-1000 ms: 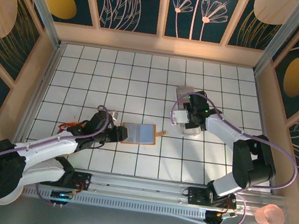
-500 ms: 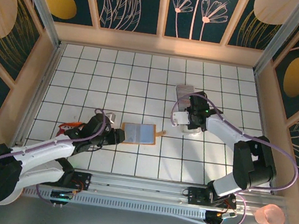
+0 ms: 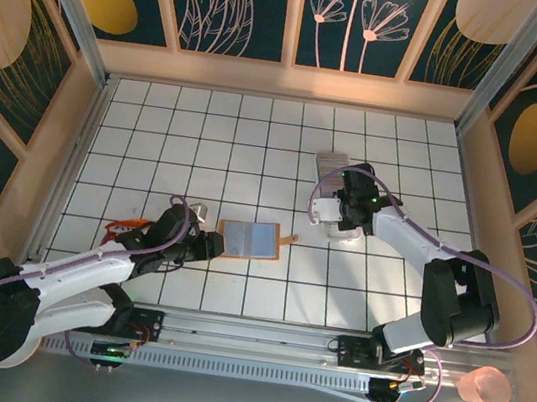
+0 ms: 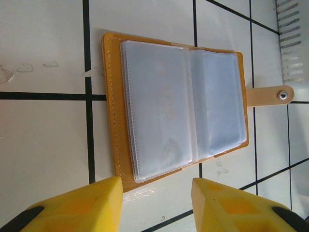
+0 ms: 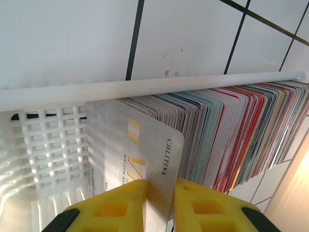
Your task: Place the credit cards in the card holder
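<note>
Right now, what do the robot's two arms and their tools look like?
Both the left arm and the right arm have white rounded links with black joints, and a lilac cable loops along each. The left tool and the right tool have blocky yellow fingers with black at their bases.

Left arm (image 3: 86,270) and right arm (image 3: 414,241): white link housings, black joint sections. A lilac cable (image 3: 527,311) loops along each arm behind the end effector. Left gripper (image 4: 157,186) and right gripper (image 5: 159,186): yellow moulded fingers (image 4: 89,203), black trim at the rear corners.
</note>
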{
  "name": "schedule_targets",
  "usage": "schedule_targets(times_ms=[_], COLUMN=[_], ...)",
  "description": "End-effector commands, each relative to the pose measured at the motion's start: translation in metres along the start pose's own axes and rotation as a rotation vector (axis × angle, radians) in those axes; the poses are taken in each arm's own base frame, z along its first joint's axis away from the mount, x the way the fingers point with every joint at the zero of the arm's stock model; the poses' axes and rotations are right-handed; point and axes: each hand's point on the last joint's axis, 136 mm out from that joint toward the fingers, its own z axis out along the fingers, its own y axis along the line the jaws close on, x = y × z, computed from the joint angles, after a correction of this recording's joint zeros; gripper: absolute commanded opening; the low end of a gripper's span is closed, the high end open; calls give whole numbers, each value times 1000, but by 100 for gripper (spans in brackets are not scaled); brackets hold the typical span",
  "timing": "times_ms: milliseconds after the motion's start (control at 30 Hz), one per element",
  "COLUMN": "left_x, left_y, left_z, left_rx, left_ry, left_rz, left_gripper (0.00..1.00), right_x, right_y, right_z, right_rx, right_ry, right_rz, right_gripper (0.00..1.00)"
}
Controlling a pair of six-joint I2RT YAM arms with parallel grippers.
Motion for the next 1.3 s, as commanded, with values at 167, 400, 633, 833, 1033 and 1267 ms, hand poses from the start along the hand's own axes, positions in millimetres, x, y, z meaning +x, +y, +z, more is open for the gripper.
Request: schedule_targets(times_ms=[167, 400, 633, 833, 1033, 1267], left_x=[3, -2, -1, 0, 1, -7], left_y=[-2, -12, -11, -11, -10, -9], left_z=[2, 2, 4, 4, 3, -2], left_rx=[10, 31, 26, 29, 30, 9], left_ry=[22, 19, 28, 32, 30, -10], left_rz=[-11, -5, -3, -3, 2, 1], left_gripper=[40, 39, 39, 39, 39, 38], right_x=[5, 5, 4, 3, 5, -5], right_y=[-26, -22, -14, -9, -1, -3], right_z=[-18, -23, -31, -38, -51, -86], right_rx=[100, 92, 69, 53, 32, 63], right_ry=[12, 7, -7, -14, -8, -35], right_rz=[18, 27, 29, 35, 38, 144], right_gripper=[13, 9, 6, 0, 0, 0])
